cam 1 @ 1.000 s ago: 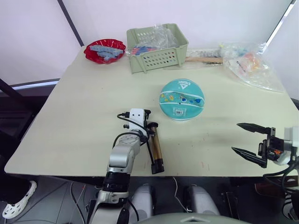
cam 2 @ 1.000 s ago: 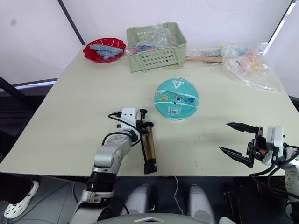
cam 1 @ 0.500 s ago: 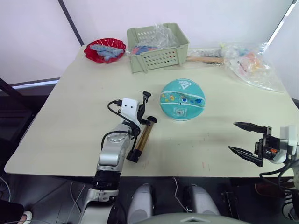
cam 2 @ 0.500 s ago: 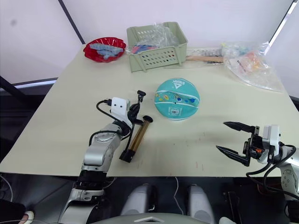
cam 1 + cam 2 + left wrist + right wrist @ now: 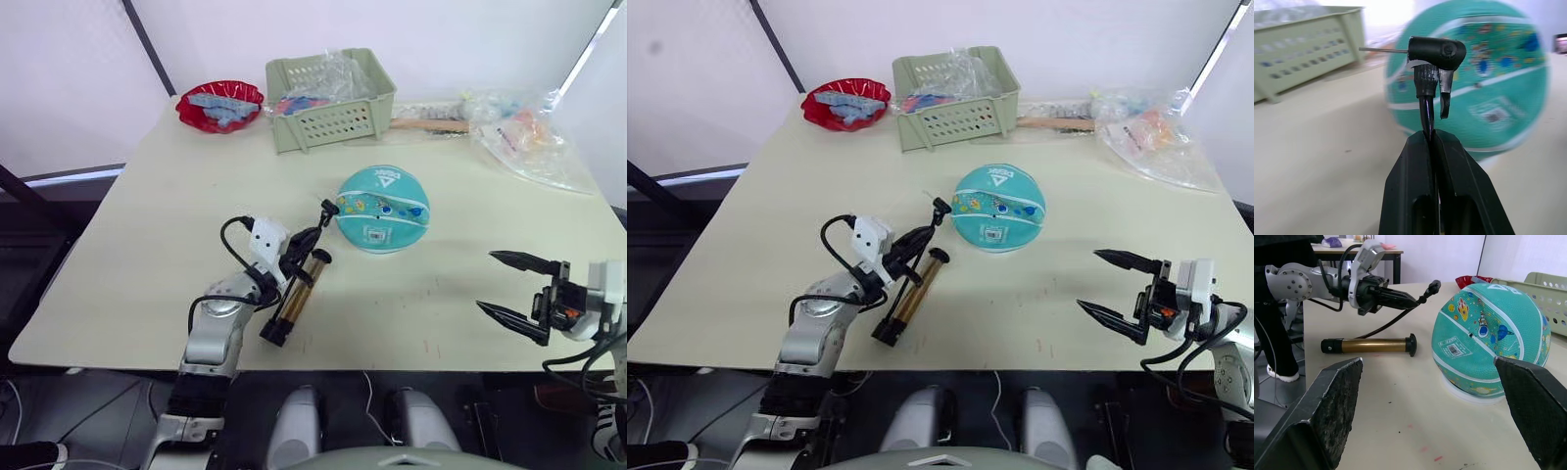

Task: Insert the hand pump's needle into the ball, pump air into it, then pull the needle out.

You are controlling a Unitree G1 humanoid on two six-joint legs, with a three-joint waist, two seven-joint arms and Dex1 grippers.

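The teal ball (image 5: 382,208) sits mid-table on a pale ring. The bronze hand pump (image 5: 297,299) lies on the table to its left, slanted, and its black hose rises to my left gripper (image 5: 313,236). That gripper is shut on the hose just below the black angled fitting (image 5: 1437,51). The thin needle (image 5: 1383,50) sticks out sideways from the fitting, in the air close to the ball's left side and apart from it. A small dark dot (image 5: 1470,335) marks the ball's skin. My right gripper (image 5: 487,281) hangs open and empty near the table's front right edge.
A green basket (image 5: 328,98) with plastic bags stands at the back, beside a red bowl (image 5: 219,106) at the back left. Crinkled clear bags (image 5: 524,132) and a wooden stick (image 5: 431,124) lie at the back right.
My left gripper has lifted the hose and swung it right, bringing the needle fitting up to the ball. The pump has turned from lengthwise to slanted. The right gripper has hardly moved.
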